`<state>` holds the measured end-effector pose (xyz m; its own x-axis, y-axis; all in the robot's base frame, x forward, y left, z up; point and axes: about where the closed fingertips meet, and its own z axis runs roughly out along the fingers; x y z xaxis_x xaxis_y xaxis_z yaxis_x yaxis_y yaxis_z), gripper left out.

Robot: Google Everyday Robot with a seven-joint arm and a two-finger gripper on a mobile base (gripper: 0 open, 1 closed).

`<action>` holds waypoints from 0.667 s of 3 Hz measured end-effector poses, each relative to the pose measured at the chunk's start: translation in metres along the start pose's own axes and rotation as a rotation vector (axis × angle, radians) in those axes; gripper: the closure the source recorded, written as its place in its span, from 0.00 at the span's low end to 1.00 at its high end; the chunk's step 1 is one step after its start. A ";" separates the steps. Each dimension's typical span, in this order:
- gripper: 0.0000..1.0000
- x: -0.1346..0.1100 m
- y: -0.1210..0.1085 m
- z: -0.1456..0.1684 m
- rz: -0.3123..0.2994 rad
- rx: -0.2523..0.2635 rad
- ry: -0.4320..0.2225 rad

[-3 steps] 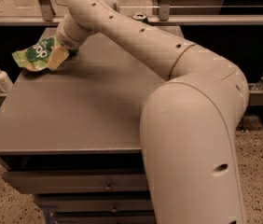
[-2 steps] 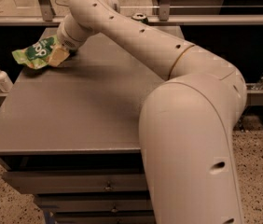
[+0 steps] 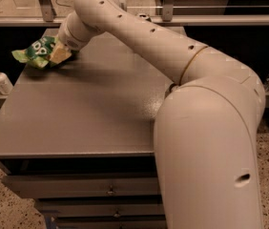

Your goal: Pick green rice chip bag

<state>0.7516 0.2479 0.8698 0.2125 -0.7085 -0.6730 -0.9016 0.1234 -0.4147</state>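
Note:
The green rice chip bag [image 3: 33,53] is a crinkled bright green foil bag with white letters, at the far left corner of the grey table [image 3: 91,109]. It hangs tilted a little above the tabletop, with a shadow under it, and reaches past the table's left edge. My gripper [image 3: 58,55] is at the bag's right end and is shut on it. One yellowish finger [image 3: 60,55] shows against the foil. My arm [image 3: 144,37] reaches from the lower right across the table to the bag.
A white pump bottle [image 3: 0,79] stands on a lower ledge left of the table. A rail with metal posts [image 3: 168,14] runs behind the table's far edge. Drawers [image 3: 110,190] are below the table's front edge.
The bag and my gripper have stayed at about the same height at the far left corner. The grip on the bag has closed.

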 end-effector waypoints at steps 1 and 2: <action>1.00 -0.022 0.007 -0.030 -0.022 -0.005 -0.060; 1.00 -0.044 0.010 -0.070 -0.023 0.011 -0.139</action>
<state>0.7069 0.2315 0.9378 0.2838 -0.6080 -0.7415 -0.8920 0.1164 -0.4368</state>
